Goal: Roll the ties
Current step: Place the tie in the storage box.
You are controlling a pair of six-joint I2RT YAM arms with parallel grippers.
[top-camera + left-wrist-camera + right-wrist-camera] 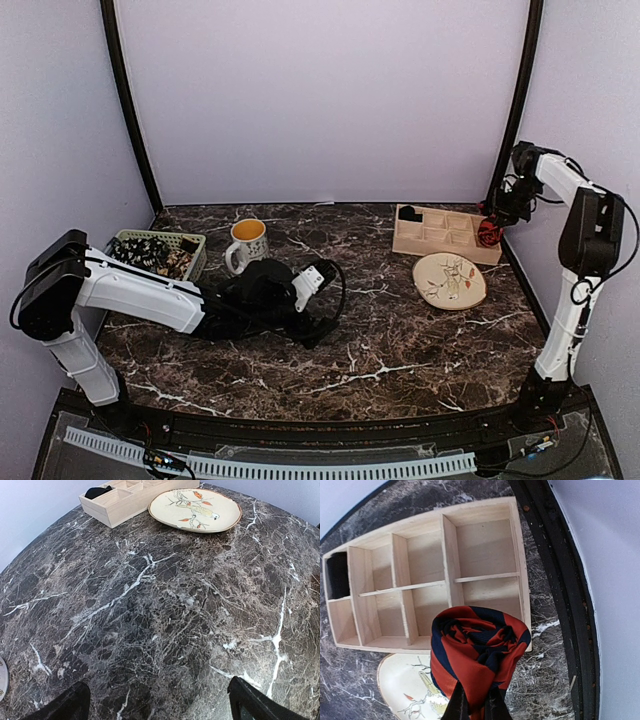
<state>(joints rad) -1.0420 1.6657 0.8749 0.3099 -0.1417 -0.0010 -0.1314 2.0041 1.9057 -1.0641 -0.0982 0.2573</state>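
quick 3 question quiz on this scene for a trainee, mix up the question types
1. True or false: the left gripper is open and holds nothing.
2. What is the right gripper shut on? A) a spoon B) a rolled striped tie C) nothing
3. Fill in: a corner compartment of the wooden tray holds an item coloured ___.
Key: 1 true; 2 B; 3 black.

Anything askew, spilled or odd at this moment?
Nothing stands out. The rolled tie is pinched in the right gripper at the wooden tray's edge, not yet in a compartment; mug upright, plate flat.
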